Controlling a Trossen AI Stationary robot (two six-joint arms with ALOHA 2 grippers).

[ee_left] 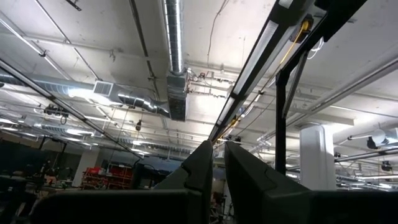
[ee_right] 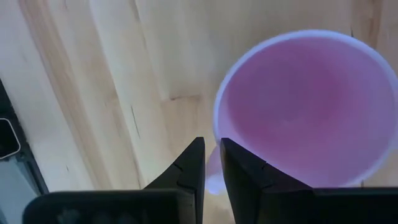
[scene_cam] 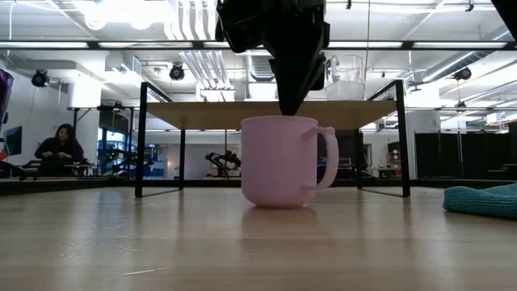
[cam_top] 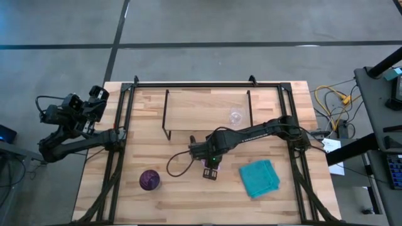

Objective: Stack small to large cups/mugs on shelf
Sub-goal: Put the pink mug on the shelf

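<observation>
The light pink mug [scene_cam: 283, 162] stands upright on the table, its handle [scene_cam: 329, 158] toward the table's right. My right gripper [scene_cam: 291, 111] comes down onto its rim and hides it in the high view [cam_top: 210, 171]. The tiny clear glass cup [cam_top: 236, 116] stands on the shelf's wooden top board [scene_cam: 202, 115]. Near the table's front left, the dark purple tumbler [cam_top: 149, 180] rests on its base. My left gripper [cam_top: 94, 100] is parked off the table's left edge, pointing at the ceiling, fingers shut [ee_left: 219, 155]. My right gripper is shut on the pink mug's rim [ee_right: 215, 142]. The thin wall runs into the narrow gap between the fingers, one finger [ee_right: 239, 177] over the hollow and the other outside. The fingers point straight down. The mug stands upright on the table.
A teal cloth [cam_top: 259, 177] lies to the right of the mug. Black frame rails [cam_top: 122, 132] run along the table's left, right and far sides. The shelf's thin black legs [scene_cam: 139, 141] stand just behind the mug. A person [scene_cam: 55, 149] sits far off in the room.
</observation>
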